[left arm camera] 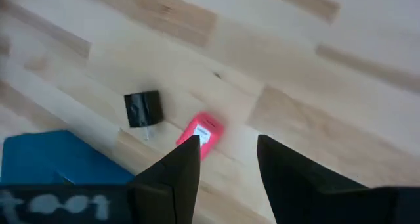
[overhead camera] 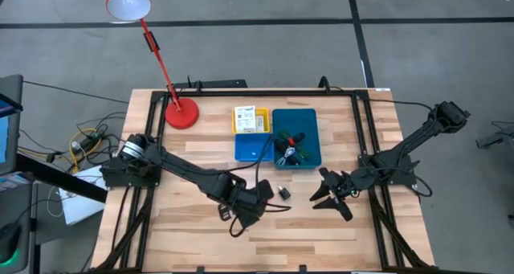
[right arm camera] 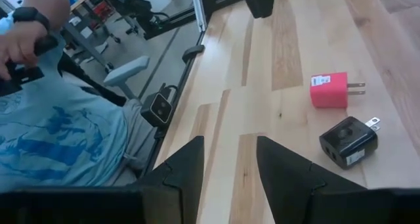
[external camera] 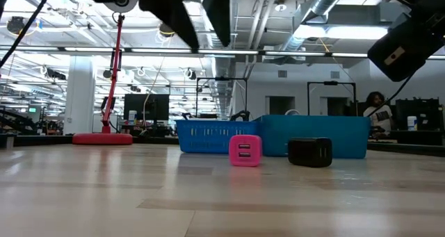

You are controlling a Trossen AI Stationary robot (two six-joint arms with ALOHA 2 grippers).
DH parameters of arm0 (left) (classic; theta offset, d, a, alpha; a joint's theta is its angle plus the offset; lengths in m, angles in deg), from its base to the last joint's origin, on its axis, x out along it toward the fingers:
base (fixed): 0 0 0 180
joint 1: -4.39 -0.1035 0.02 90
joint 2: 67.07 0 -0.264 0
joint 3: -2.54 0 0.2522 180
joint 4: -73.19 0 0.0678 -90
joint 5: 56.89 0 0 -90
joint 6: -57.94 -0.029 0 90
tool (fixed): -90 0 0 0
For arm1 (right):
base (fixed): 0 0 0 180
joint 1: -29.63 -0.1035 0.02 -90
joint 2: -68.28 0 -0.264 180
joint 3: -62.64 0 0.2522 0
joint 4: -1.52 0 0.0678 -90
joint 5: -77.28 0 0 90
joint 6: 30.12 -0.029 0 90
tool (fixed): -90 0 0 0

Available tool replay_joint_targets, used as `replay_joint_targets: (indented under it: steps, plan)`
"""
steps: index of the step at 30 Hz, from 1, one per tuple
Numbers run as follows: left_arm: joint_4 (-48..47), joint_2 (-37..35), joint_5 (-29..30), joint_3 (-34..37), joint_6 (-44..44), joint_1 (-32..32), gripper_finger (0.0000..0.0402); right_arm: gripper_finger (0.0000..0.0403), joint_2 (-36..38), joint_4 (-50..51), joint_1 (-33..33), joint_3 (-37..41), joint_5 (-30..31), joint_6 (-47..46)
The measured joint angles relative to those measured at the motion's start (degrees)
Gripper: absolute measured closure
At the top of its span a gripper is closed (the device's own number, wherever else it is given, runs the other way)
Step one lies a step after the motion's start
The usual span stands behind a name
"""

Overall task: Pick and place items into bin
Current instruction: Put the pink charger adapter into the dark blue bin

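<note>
A pink charger plug [external camera: 245, 150] and a black charger plug [external camera: 310, 152] lie on the wooden table in front of the bin. My left gripper [left arm camera: 228, 142] is open, hovering well above the table and over the pink plug [left arm camera: 202, 133], touching nothing. It hides the pink plug in the high view, where the black plug [overhead camera: 284, 193] lies just to the right of my left gripper [overhead camera: 263, 192]. My right gripper [overhead camera: 329, 200] is open and empty, right of both plugs. The bin's large teal compartment [overhead camera: 309, 117] holds several small items, and its yellow compartment [overhead camera: 238, 129] holds a white labelled box [overhead camera: 250, 118].
A red desk lamp's base [overhead camera: 181, 113] stands at the far left of the table. A small blue compartment [overhead camera: 250, 151] adjoins the yellow one. A person in a light blue shirt [right arm camera: 59, 138] is beside the table. Bare wood lies near the table's front edge.
</note>
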Motion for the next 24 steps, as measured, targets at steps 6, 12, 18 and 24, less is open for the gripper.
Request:
replay_joint_targets:
  steps: [6,12,18,24]
  plan:
    - [2.41,-0.02,-0.16,0.00,8.88,0.00,0.0260,0.0270,0.00,0.00,0.00,0.00,-0.75,0.02]
    - [4.00,-0.02,-0.68,0.02,8.02,-0.02,0.0260,0.0268,0.00,-0.02,0.00,0.00,-0.79,0.00]
    - [4.51,-0.04,-0.74,0.02,12.31,-0.96,0.0247,0.0270,0.00,0.00,0.00,0.00,-0.82,0.00]
    - [4.69,-0.07,-0.74,0.02,19.53,-2.35,0.0217,0.0270,0.00,0.00,0.00,0.00,-0.86,0.02]
